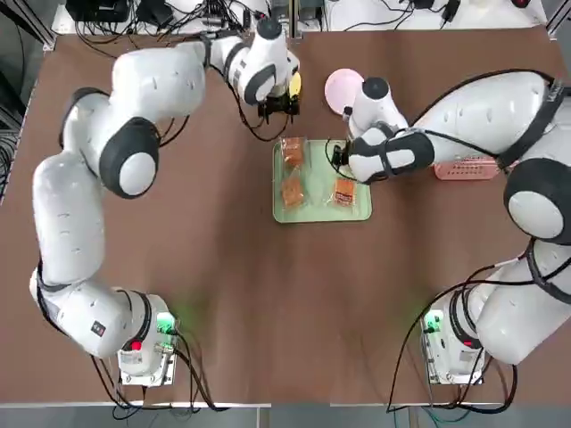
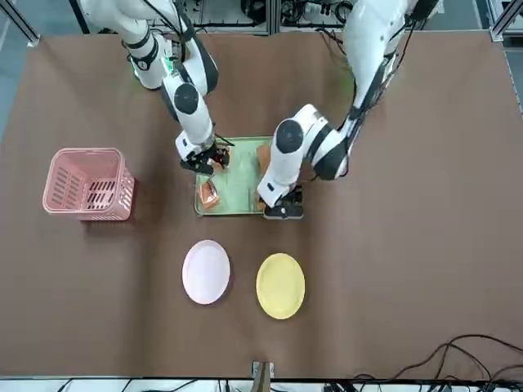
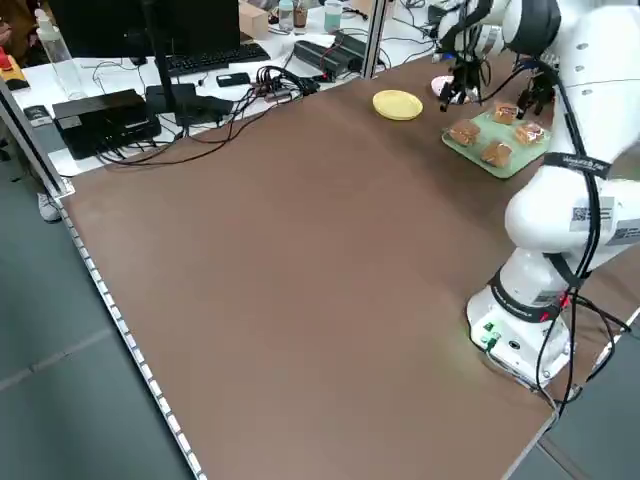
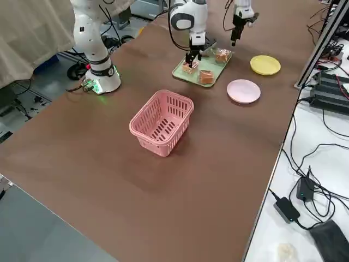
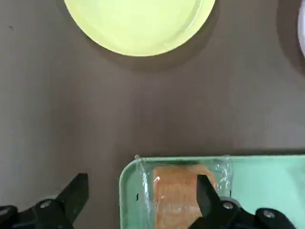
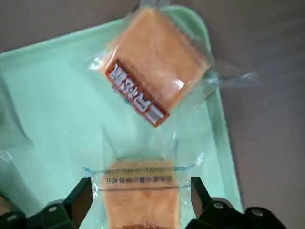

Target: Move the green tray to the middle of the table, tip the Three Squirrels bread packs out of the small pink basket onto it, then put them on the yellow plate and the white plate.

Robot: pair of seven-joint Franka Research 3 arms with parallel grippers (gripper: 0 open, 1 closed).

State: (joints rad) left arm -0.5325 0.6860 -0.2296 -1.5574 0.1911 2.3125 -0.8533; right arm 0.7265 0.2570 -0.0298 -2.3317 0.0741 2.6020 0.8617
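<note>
Left hand near green tray, right hand over bread pack

Bread packs on tray; plates beyond; basket right.

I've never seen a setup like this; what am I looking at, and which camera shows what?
Two robot arms share one table. Pictures come from overhead, across the table, either side, and each wrist. The green tray holds four wrapped bread packs. Beyond it lie the yellow plate and white plate; the pink basket sits off the tray's right side. The left gripper is open above the tray's far-left corner area; the right gripper is open above a pack on the tray's right part. Neither appears to hold anything.
</note>
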